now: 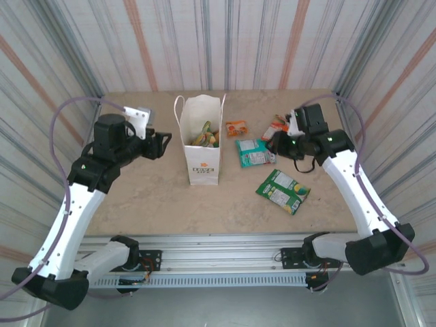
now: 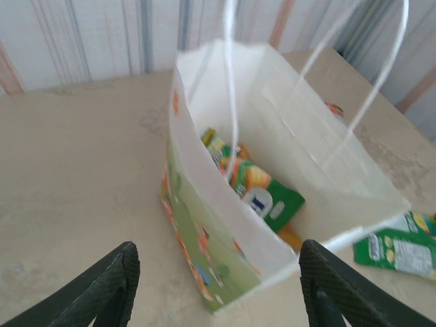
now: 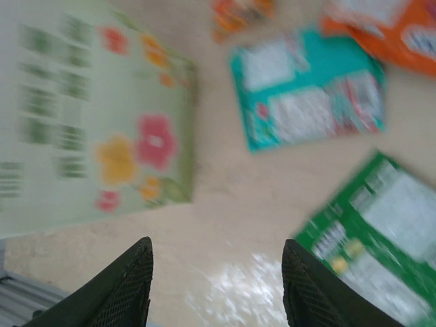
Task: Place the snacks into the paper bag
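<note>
A: Since the paper bag [image 1: 203, 167] stands upright mid-table [image 1: 146, 197] with its mouth open, log it first. Contents?

B: Several packets [image 2: 262, 197] lie inside, with green and yellow-orange ones on top. Can't tell the exact count. The twisted white handles [image 2: 231, 82] stick up above the rim.

A: Loose snacks?

B: Four on the table, all to the right of the bag.
- The tiny orange packet [image 1: 236, 128] is nearest the bag, toward the back.
- The teal packet [image 1: 255, 152] lies flat just in front of it.
- The orange-white packet [image 1: 279, 125] is farther right, partly covered by the right arm.
- The green packet [image 1: 283, 191] is closest to the near edge, apart from the others.

A: Left side?

B: The left gripper [image 1: 165, 144] sits just left of the bag, not touching it. Its wrist view looks down into the bag's mouth. Both fingers [image 2: 109, 286] are spread wide with nothing gripped.

A: Right?

B: The right gripper [image 1: 276, 145] hangs beside the teal packet, on its right. The wrist view is blurred, but the jaws are plainly apart and empty, with bare table between the fingertips [image 3: 129, 286]. There the green packet sits off to the right, the teal one is ahead, and the bag's flowered side wall is at the left.

A: Anything held?

B: No, neither one is holding anything.
</note>
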Controlling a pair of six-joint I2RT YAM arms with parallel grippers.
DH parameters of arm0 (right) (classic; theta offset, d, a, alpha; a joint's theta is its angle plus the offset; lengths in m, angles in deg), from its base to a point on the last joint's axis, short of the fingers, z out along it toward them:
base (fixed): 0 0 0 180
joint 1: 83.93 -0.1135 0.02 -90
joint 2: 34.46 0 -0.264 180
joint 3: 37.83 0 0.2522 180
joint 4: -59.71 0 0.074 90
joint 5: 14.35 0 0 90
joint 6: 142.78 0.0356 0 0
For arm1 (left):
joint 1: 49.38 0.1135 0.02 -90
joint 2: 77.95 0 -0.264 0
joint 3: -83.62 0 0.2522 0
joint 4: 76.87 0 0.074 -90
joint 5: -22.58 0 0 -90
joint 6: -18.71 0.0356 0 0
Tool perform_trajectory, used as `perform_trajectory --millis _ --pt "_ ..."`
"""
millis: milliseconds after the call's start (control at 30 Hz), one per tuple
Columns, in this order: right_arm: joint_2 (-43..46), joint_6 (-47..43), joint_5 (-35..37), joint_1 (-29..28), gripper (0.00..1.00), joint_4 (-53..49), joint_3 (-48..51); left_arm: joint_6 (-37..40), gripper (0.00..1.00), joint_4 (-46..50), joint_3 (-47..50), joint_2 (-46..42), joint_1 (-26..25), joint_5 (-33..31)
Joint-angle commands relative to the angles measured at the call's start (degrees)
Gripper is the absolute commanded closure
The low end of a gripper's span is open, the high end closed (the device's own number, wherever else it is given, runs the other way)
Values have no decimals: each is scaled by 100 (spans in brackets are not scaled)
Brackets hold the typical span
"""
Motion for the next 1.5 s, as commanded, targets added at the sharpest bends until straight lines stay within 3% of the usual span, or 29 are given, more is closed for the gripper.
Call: perform_trajectory --millis 0,200,333,433,1067,1167,1467 --pt "337 314 -553 605 47 -444 795 19 35 -328 527 -308 22 793" --pt "619 471 -466 1802 44 -447 2027 -204 37 -596 1473 -865 24 1069" --pt "528 438 186 2222 42 -350 2489 -287 37 -826 1863 -1052 23 984" --pt "305 360 155 2443 41 -71 2735 -257 38 -872 1907 -918 19 1001" --pt "-534 500 -201 2300 40 1510 3653 -300 39 -1087 1845 -412 -62 1350" --pt "-631 500 -271 2218 41 1688 3727 -156 40 -1237 1939 -408 -150 1764" --pt "-630 440 -217 1888 61 1774 3784 581 42 -1251 2073 -395 -622 2693"
